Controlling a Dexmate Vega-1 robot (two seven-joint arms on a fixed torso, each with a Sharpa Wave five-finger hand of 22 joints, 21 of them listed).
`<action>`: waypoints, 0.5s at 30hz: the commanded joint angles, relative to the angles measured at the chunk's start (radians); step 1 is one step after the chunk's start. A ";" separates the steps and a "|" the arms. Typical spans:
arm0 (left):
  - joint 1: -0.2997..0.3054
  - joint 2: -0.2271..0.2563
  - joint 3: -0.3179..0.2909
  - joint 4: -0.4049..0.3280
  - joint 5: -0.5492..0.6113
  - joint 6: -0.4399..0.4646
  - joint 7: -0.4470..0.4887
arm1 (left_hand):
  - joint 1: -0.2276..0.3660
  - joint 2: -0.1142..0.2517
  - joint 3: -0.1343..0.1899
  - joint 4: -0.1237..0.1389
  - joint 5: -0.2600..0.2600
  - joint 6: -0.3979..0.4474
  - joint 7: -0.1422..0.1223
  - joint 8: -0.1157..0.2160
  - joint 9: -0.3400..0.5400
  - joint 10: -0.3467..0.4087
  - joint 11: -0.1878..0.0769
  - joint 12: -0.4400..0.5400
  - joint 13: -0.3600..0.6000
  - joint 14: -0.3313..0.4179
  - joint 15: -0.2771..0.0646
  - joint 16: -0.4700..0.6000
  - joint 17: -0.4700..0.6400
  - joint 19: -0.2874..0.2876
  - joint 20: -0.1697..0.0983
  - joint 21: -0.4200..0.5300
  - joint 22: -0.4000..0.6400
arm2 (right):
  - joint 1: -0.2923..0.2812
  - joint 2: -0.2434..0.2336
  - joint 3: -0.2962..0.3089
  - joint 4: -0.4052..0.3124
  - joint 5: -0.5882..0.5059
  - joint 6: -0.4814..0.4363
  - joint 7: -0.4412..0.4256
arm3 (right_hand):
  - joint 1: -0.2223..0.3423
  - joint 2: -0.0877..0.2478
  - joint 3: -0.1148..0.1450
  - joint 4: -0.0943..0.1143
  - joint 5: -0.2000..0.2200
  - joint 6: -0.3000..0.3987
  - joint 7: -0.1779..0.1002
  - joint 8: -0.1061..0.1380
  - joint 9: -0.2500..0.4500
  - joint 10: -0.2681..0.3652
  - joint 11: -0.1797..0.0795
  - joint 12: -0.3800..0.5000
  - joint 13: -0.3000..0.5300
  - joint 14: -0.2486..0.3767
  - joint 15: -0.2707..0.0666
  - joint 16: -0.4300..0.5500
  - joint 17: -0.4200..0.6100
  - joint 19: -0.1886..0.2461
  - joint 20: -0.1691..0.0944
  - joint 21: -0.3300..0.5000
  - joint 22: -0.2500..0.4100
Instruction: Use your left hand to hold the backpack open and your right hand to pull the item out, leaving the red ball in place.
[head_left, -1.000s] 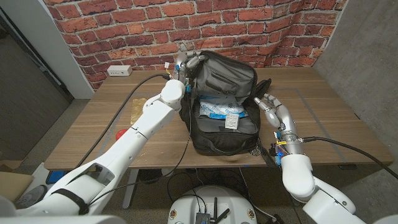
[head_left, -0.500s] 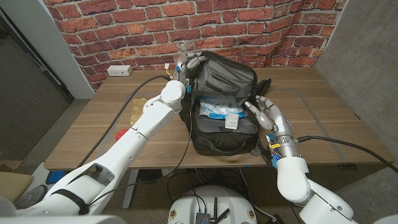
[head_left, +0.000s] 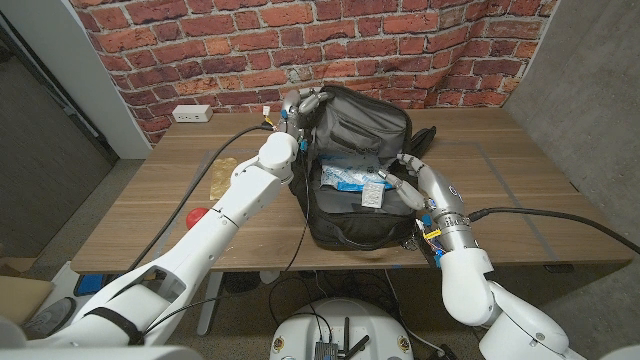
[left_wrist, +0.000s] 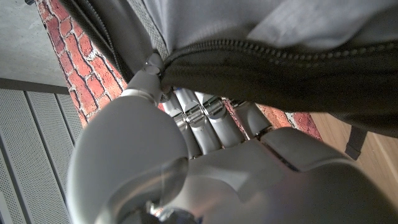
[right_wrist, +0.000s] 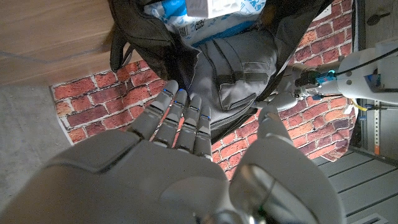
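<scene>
Blue-white packet (head_left: 357, 181) inside open backpack (head_left: 360, 160), right robot hand (head_left: 408, 177) just beside

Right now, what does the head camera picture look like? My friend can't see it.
A black backpack sits open on a wooden table, with a blue and white packet inside. The left hand holds its flap up, and the right hand reaches in, open.

Black backpack (head_left: 358, 190) with grey lining holds a blue-and-white packet (head_left: 352, 178); brown wooden desk (head_left: 180, 195); red brick wall (head_left: 240, 40) at twelve o'clock.
</scene>
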 joint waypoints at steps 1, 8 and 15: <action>0.009 -0.013 -0.009 0.010 -0.033 -0.019 0.009 | 0.004 0.013 0.027 0.017 0.007 0.020 0.011 0.006 0.006 0.015 -0.008 0.008 0.003 0.011 0.002 -0.005 0.002 0.010 -0.091 -0.002 0.003 | 0.091 -0.093 -0.086 -0.048 -0.144 -0.129 0.160 | 0.023 0.001 0.006 -0.010 -0.001 0.012 -0.001 -0.001 0.005 0.009 -0.004 0.001 0.001 0.015 -0.039 0.008 0.005 0.011 -0.006 0.007 0.003; 0.012 -0.015 -0.011 0.009 -0.044 -0.020 0.016 | 0.004 0.012 0.028 0.017 0.007 0.019 0.012 0.006 0.006 0.015 -0.007 0.008 0.003 0.011 0.002 -0.005 0.002 0.011 -0.091 -0.003 0.003 | 0.135 -0.143 -0.117 -0.065 -0.213 -0.164 0.266 | 0.051 -0.001 0.014 -0.015 0.002 0.000 -0.005 -0.006 0.005 0.003 -0.013 -0.005 0.001 0.015 -0.042 0.008 0.005 0.013 -0.007 0.005 0.003; 0.016 -0.019 -0.013 0.006 -0.051 -0.023 0.026 | 0.004 0.012 0.029 0.017 0.007 0.018 0.012 0.005 0.006 0.013 -0.008 0.007 0.003 0.012 0.002 -0.005 0.002 0.011 -0.091 -0.004 0.003 | 0.186 -0.167 -0.153 -0.064 -0.301 -0.196 0.382 | 0.085 -0.005 0.022 -0.018 0.004 -0.017 -0.009 -0.012 0.005 -0.008 -0.019 -0.014 0.001 0.011 -0.047 0.007 0.006 0.012 -0.010 0.001 0.003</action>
